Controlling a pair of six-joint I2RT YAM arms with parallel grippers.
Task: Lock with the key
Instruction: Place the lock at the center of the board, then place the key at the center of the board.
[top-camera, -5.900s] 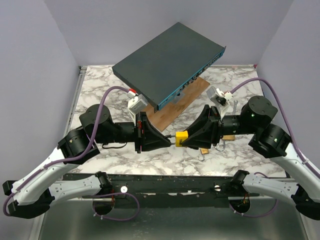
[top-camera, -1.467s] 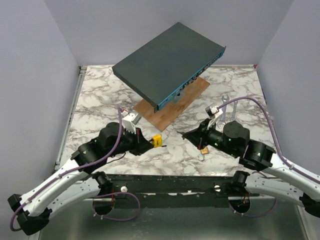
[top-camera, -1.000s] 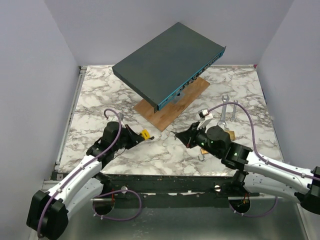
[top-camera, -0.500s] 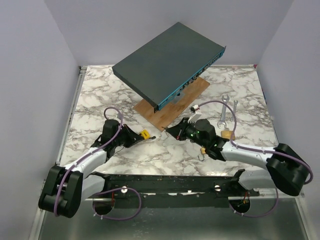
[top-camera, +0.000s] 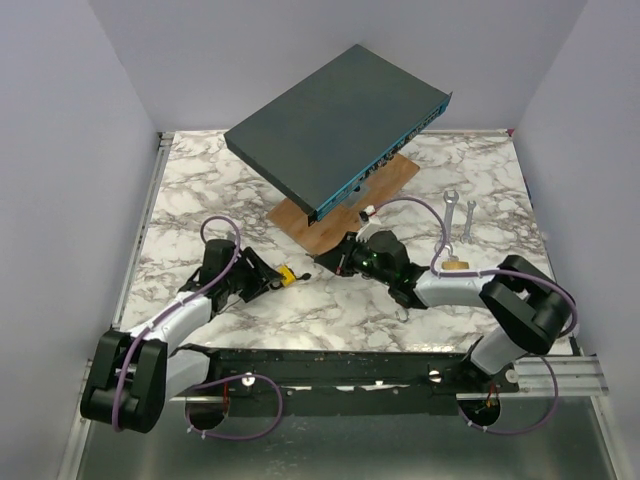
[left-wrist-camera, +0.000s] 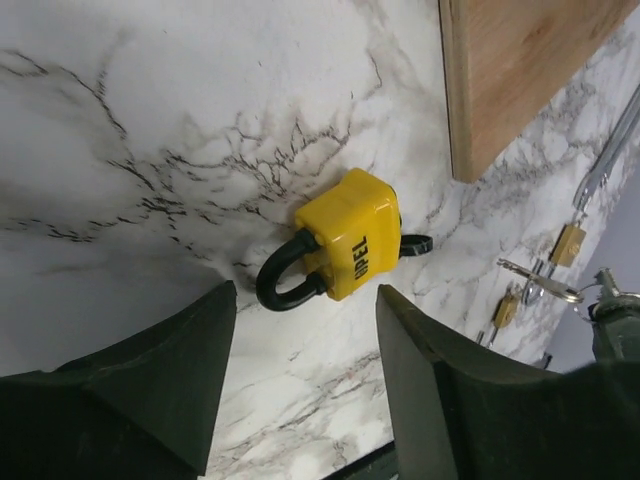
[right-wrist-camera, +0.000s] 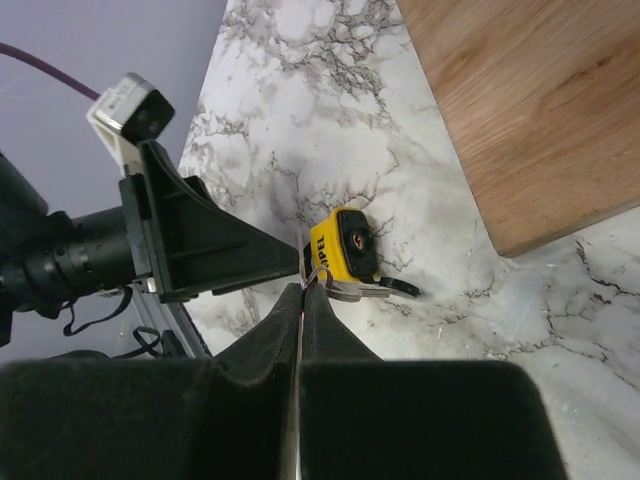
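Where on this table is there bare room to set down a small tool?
The widest bare patch of the marble table lies far left, between the left rail and the dark box. A smaller one is far right, behind the wrenches. The near centre is crowded: left gripper, right gripper and yellow padlock close together, brass padlock to their right.

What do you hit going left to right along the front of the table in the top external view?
In order: left gripper → yellow padlock → right gripper → brass padlock. The wrenches are left out because they overlap the brass padlock's position.
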